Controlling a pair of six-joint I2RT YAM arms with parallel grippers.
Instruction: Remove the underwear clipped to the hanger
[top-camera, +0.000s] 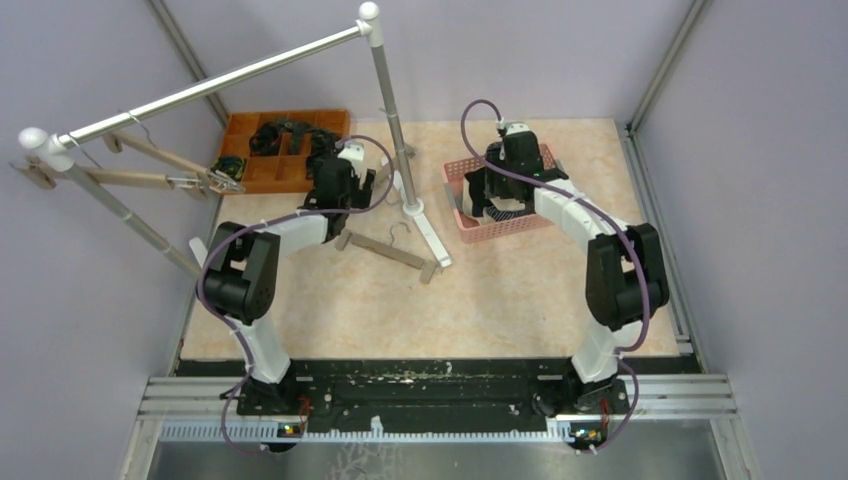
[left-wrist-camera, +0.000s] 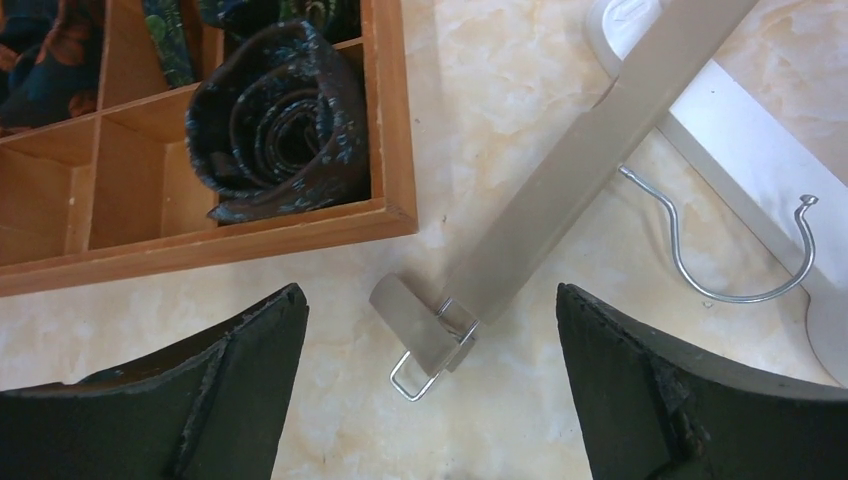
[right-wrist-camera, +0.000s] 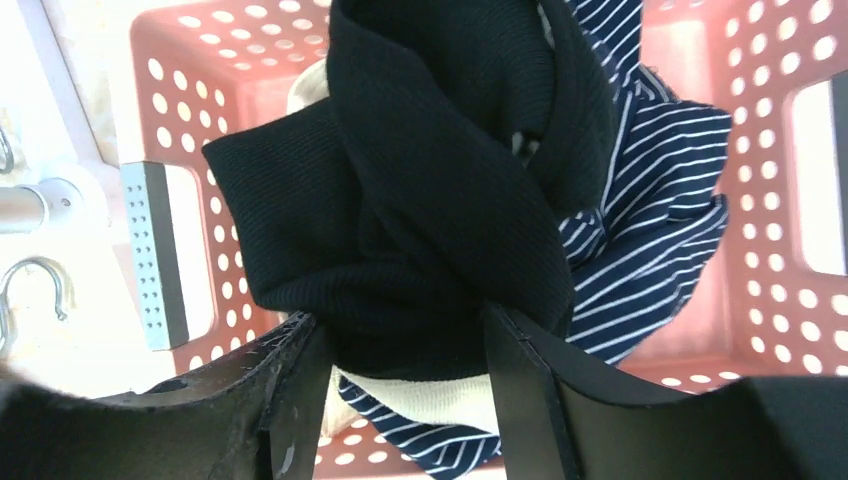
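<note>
My right gripper (top-camera: 497, 192) hangs over the pink basket (top-camera: 470, 228). In the right wrist view its jaws (right-wrist-camera: 400, 325) are opening to let go of a bunched black underwear (right-wrist-camera: 420, 190) with a beige waistband (right-wrist-camera: 430, 397). It lies on a navy-striped underwear (right-wrist-camera: 650, 230) inside the basket (right-wrist-camera: 190, 70). My left gripper (top-camera: 335, 190) is open and empty. In the left wrist view it (left-wrist-camera: 428, 300) straddles the metal clip (left-wrist-camera: 425, 325) of a bare wooden hanger (left-wrist-camera: 560, 170) lying flat on the table. No cloth is on that clip.
A wooden divided tray (top-camera: 290, 150) with dark rolled socks (left-wrist-camera: 280, 120) sits at the back left. The clothes rail's post and white foot (top-camera: 415, 205) stand between the arms. Two more wooden hangers (top-camera: 150, 165) hang on the rail. The flat hanger's wire hook (left-wrist-camera: 720, 250) lies by the foot.
</note>
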